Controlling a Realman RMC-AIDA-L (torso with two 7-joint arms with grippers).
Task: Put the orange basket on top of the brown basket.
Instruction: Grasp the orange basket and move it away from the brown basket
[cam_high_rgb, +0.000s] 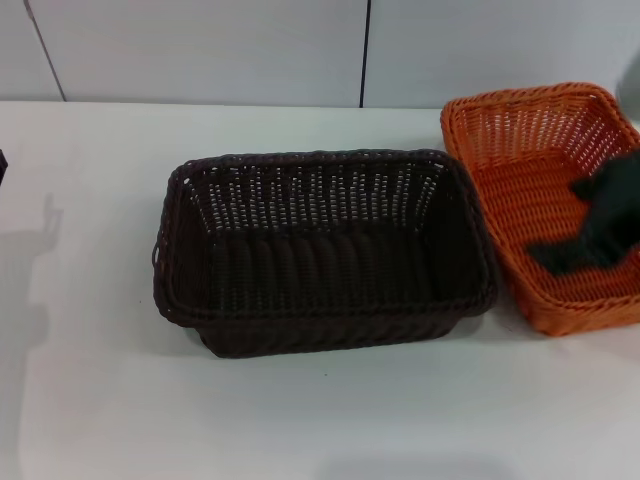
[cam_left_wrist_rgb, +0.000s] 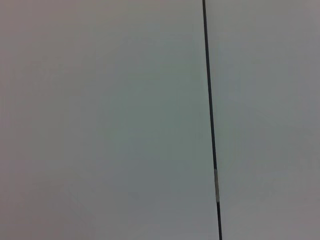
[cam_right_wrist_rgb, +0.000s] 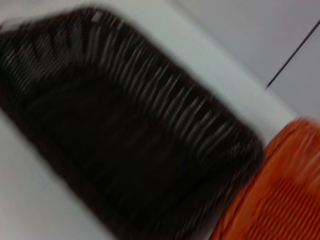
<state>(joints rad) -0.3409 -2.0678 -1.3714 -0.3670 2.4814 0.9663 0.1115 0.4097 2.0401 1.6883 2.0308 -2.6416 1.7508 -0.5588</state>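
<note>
orange basket right of brown basket, touching

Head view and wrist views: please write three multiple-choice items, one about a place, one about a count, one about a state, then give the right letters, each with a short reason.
1. Where does the bright orange woven basket stand relative to the very dark brown woven basket?
A. on the robot's right of it
B. on top of it
C. on the robot's left of it

2. How many baskets are on the white table?
A. one
B. two
C. three

3. What is inside the brown basket?
A. a cloth
B. the orange basket
C. nothing

Answers:
1 A: it sits beside the brown basket on the table, under the right gripper.
2 B: one orange, one brown.
3 C: its woven floor shows bare.
</note>
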